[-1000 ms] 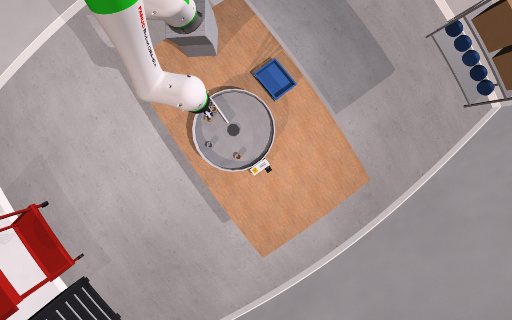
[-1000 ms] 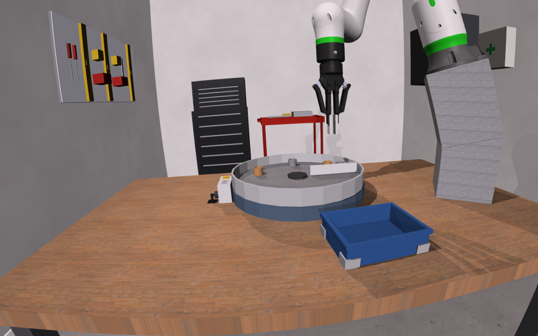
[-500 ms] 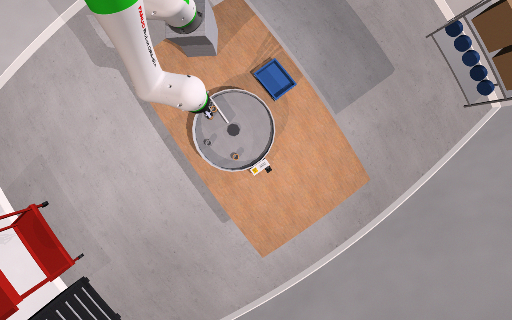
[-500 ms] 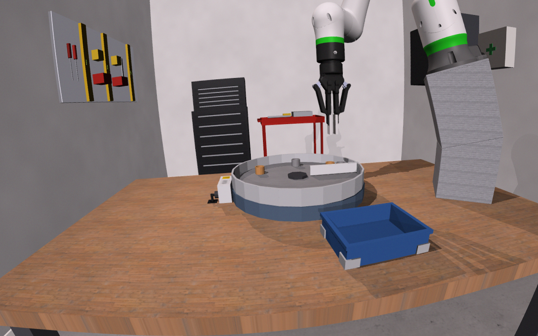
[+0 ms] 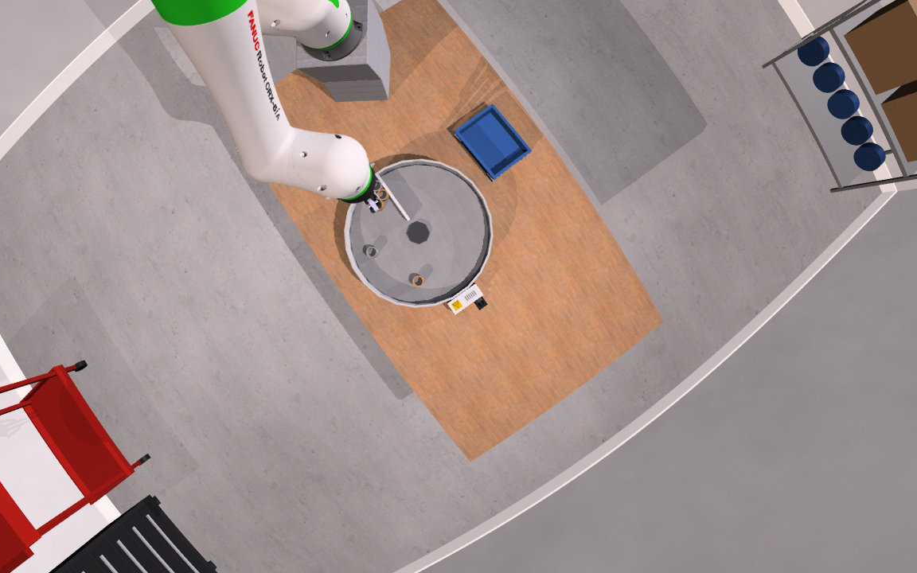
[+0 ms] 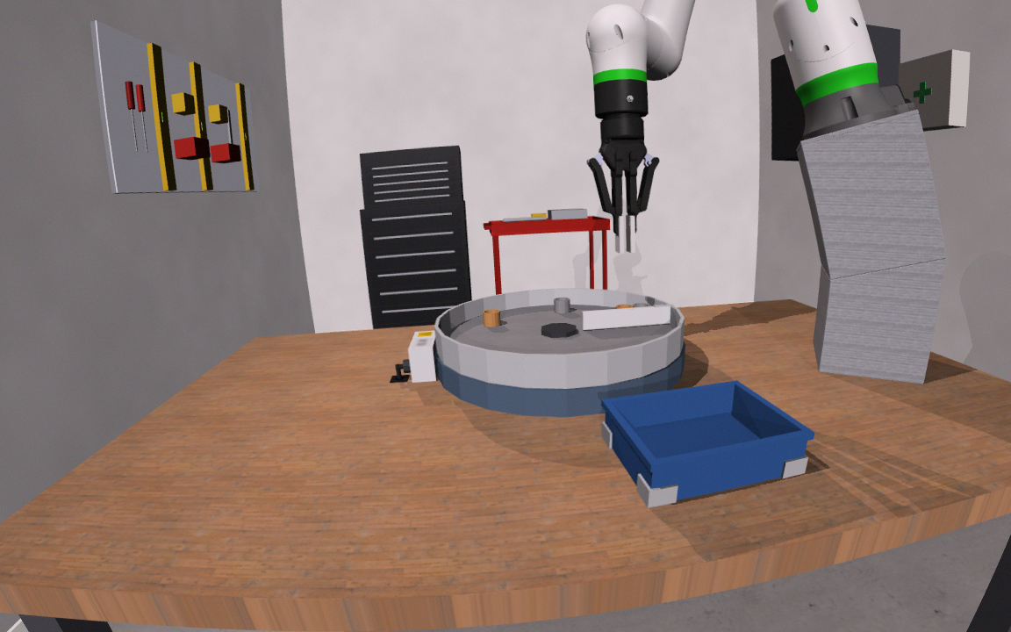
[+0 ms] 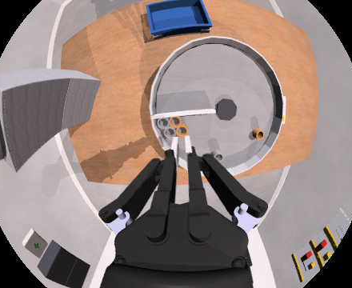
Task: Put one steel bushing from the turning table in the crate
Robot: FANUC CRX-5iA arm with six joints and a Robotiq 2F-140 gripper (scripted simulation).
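Note:
The round grey turning table [image 5: 419, 231] stands on the wooden table top, with a white guide bar [image 5: 396, 201] reaching from its rim toward the black hub. A lone grey steel bushing [image 6: 561, 303] and a lone brass bushing [image 6: 491, 317] sit on the disc. Several more bushings, grey and brass, are bunched beside the bar near the rim [image 7: 171, 125]. My gripper [image 6: 625, 243] hangs well above that bunch, pointing straight down, slightly open and empty. It also shows in the wrist view [image 7: 182, 154]. The blue crate [image 6: 704, 436] stands empty beside the turning table.
A small white control box [image 6: 421, 355] sits against the turning table's rim on the side away from the crate. The arm's grey pedestal [image 6: 874, 251] stands at the table's back right. A red cart [image 6: 547, 251] and a black cabinet [image 6: 413, 235] stand behind the table.

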